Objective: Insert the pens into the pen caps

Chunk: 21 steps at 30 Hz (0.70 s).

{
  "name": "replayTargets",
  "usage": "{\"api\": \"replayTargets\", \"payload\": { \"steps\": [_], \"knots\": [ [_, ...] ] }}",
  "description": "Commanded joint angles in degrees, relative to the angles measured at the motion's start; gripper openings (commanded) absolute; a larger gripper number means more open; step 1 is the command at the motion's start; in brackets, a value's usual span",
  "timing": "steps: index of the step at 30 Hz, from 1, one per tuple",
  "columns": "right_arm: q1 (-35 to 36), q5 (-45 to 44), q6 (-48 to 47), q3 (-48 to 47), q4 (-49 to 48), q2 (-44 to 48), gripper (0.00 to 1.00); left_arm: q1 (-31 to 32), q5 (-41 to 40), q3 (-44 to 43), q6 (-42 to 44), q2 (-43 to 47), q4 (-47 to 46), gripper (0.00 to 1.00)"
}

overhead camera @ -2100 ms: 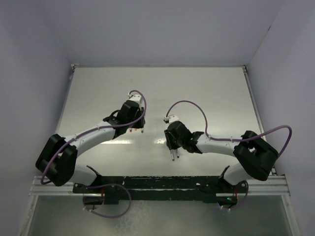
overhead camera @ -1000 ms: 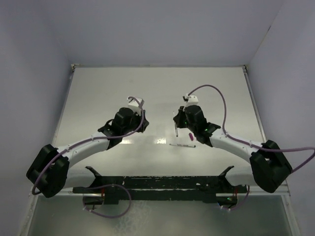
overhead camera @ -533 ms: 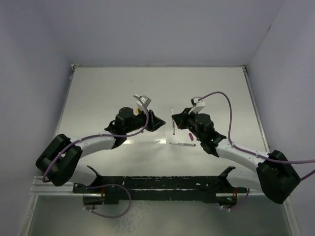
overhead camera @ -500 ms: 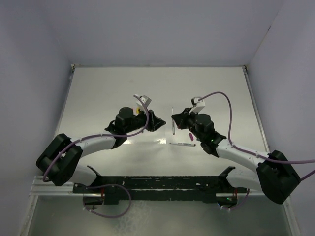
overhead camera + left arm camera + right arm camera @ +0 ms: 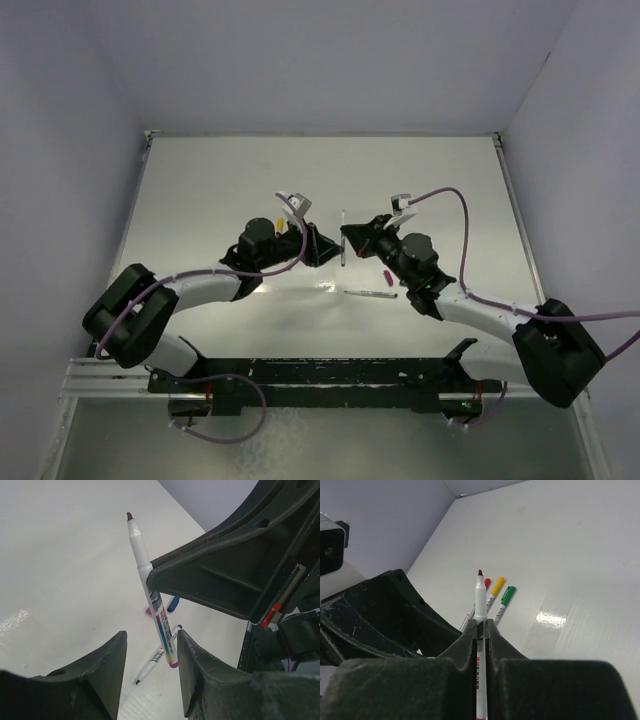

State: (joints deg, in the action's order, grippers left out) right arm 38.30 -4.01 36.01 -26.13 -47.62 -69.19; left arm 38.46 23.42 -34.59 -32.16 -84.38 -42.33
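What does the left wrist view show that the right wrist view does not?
Only the left wrist: a loose pen lying flat, with a blue cap and a purple cap near it. Only the right wrist: a red-capped pen, a yellow-capped pen and a green-capped pen. Both: the uncapped pen clamped in the right hand.

Nothing legible in any view; the pen [image 5: 158, 610] has a printed label [image 5: 165, 636] with coloured bands on its barrel; characters too small and blurred to read.
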Motion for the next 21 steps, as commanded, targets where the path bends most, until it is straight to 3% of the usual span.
{"api": "replayTargets", "payload": {
  "steps": [1,12,21],
  "knots": [
    [0.3,2.6,1.9,-0.7,-6.9,-1.4,0.0,0.5,0.2,-2.2,-0.6,-0.2,-5.6,0.47],
    [0.2,4.6,3.1,-1.4,-8.9,-3.0,0.0,0.4,1.0,-2.5,-2.1,-2.2,-8.6,0.42],
    [0.3,6.7,4.0,-2.0,-8.7,-4.5,0.0,0.4,-3.2,-1.7,-2.4,-2.4,-10.3,0.29]
  ]
}}
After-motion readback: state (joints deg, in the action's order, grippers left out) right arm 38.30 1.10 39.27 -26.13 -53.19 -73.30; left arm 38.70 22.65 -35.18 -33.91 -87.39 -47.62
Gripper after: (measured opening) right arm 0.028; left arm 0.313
